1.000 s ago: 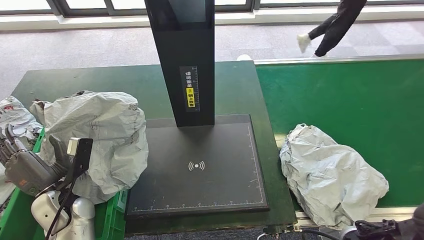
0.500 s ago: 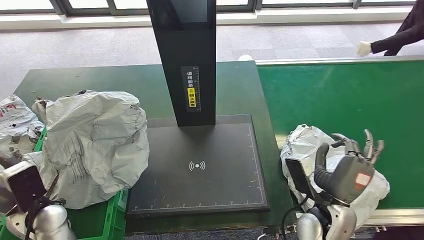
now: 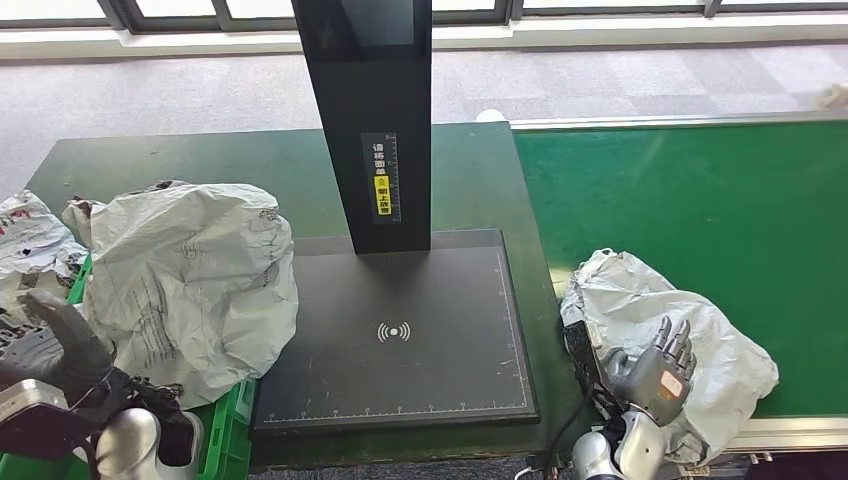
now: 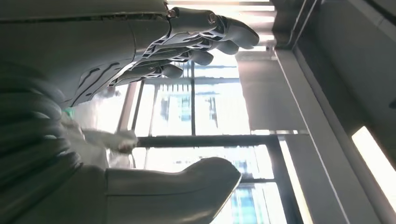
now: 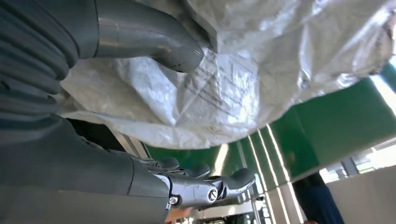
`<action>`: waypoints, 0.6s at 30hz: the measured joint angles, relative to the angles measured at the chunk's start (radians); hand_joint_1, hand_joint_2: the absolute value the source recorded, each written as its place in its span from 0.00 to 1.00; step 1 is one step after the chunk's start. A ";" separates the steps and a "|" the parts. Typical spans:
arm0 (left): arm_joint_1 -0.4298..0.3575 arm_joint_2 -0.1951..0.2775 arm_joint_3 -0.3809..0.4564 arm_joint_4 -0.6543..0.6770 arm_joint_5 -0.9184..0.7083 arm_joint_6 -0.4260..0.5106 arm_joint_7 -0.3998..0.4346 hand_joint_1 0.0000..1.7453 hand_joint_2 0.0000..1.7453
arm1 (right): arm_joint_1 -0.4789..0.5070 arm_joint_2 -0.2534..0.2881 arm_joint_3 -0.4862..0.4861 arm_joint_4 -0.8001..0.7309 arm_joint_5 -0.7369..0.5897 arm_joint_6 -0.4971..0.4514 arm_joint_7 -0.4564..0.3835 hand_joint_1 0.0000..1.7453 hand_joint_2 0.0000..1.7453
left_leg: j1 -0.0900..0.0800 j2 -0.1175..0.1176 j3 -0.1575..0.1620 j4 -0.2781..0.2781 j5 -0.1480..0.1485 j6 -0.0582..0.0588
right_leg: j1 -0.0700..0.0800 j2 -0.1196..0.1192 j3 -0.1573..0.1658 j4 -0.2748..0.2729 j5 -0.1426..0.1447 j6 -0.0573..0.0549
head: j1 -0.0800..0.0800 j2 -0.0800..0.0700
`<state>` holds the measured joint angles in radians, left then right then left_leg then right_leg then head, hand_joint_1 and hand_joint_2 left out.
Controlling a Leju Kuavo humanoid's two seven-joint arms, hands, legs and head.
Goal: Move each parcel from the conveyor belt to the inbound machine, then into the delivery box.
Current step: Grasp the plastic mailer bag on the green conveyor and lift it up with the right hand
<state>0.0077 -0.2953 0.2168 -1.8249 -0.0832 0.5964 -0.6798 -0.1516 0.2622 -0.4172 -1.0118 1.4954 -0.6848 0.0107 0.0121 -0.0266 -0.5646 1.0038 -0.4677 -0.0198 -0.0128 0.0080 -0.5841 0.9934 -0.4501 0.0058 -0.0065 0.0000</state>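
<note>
At the far left edge of the head view, a crumpled printed parcel (image 3: 25,240) lies partly out of frame beside a green crate (image 3: 225,435). Low in that corner the left hand (image 3: 55,345) is raised with its fingers spread and holds nothing; the left wrist view confirms thumb and fingers well apart, with windows behind. Just beside it, a large grey crumpled parcel (image 3: 190,280) rests over the crate, its near side overlapping the left border of the inbound machine's black scanning plate (image 3: 400,335). A black upright column (image 3: 370,110) carrying a yellow label rises from the rear of that plate, which sits on the dark green surface (image 3: 200,155). To the right, the bright green conveyor belt (image 3: 700,190) carries a second grey parcel (image 3: 640,330) near its front left corner. The right hand (image 3: 655,370) is in front of this parcel, fingers extended and apart, gripping nothing; in the right wrist view the thumb lies close against the wrapping, though contact cannot be confirmed.
</note>
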 joint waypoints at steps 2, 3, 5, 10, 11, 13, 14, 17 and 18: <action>0.001 0.000 -0.018 -0.005 0.030 -0.070 0.000 0.00 1.00 | -0.008 -0.008 -0.019 0.037 0.002 0.023 0.041 0.00 1.00 | 0.000 0.000 0.000 0.000 0.000 0.000 | 0.000 0.000 0.000 0.000 0.000 0.000 | 0.000 0.000; 0.000 0.000 -0.025 -0.006 0.044 -0.106 0.000 0.00 1.00 | -0.011 -0.012 -0.029 0.053 0.003 0.037 0.059 0.00 1.00 | 0.000 0.000 0.000 0.000 0.000 0.000 | 0.000 0.000 0.000 0.000 0.000 0.000 | 0.000 0.000; -0.001 0.000 -0.035 -0.006 0.064 -0.153 0.000 0.00 1.00 | -0.014 -0.020 -0.048 0.080 0.002 0.054 0.079 0.00 1.00 | 0.000 0.000 0.000 0.000 0.000 0.000 | 0.000 0.000 0.000 0.000 0.000 0.000 | 0.000 0.000; -0.002 0.000 -0.044 -0.006 0.071 -0.169 0.000 0.00 1.00 | -0.019 -0.032 -0.075 0.118 0.002 0.061 0.085 0.00 1.00 | 0.000 0.002 0.000 0.000 0.000 0.000 | 0.000 0.001 -0.001 0.000 0.000 0.000 | 0.000 0.000; -0.002 0.000 -0.046 -0.006 0.071 -0.170 0.000 0.00 1.00 | -0.020 -0.033 -0.078 0.123 0.002 0.061 0.086 0.00 1.00 | 0.000 0.002 0.000 0.000 0.000 0.000 | 0.000 0.001 -0.001 0.000 0.000 0.000 | 0.000 0.000; -0.002 0.000 -0.049 -0.005 0.079 -0.191 0.000 0.00 1.00 | -0.023 -0.036 -0.085 0.131 0.002 0.071 0.096 0.00 1.00 | 0.000 0.002 0.000 0.000 0.000 0.000 | 0.000 0.001 -0.001 0.000 0.000 0.000 | 0.000 0.000; -0.002 0.000 -0.051 -0.004 0.090 -0.219 0.000 0.00 1.00 | -0.025 -0.037 -0.089 0.137 0.002 0.081 0.107 0.00 1.00 | 0.000 0.002 0.000 0.000 0.000 0.000 | 0.000 0.001 -0.001 0.000 0.000 0.000 | 0.000 0.000; -0.004 0.001 -0.062 0.002 0.143 -0.349 0.000 0.00 1.00 | -0.031 -0.048 -0.109 0.163 0.007 0.128 0.154 0.00 1.00 | 0.000 0.001 0.000 0.000 0.000 0.000 | 0.000 0.001 0.000 0.000 0.000 0.000 | 0.000 0.000; -0.004 0.001 -0.067 0.005 0.159 -0.387 0.000 0.00 1.00 | -0.034 -0.052 -0.116 0.176 0.010 0.141 0.166 0.00 1.00 | 0.000 0.002 0.000 0.000 0.000 0.000 | 0.000 0.001 0.000 0.000 0.000 0.000 | 0.000 0.000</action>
<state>0.0036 -0.2945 0.1503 -1.8200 0.0758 0.2093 -0.6798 -0.1858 0.2099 -0.5329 -0.8360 1.5053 -0.5435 0.1769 0.0121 -0.0249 -0.5643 1.0039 -0.4681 -0.0195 -0.0130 0.0094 -0.5842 0.9933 -0.4500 0.0059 -0.0065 0.0000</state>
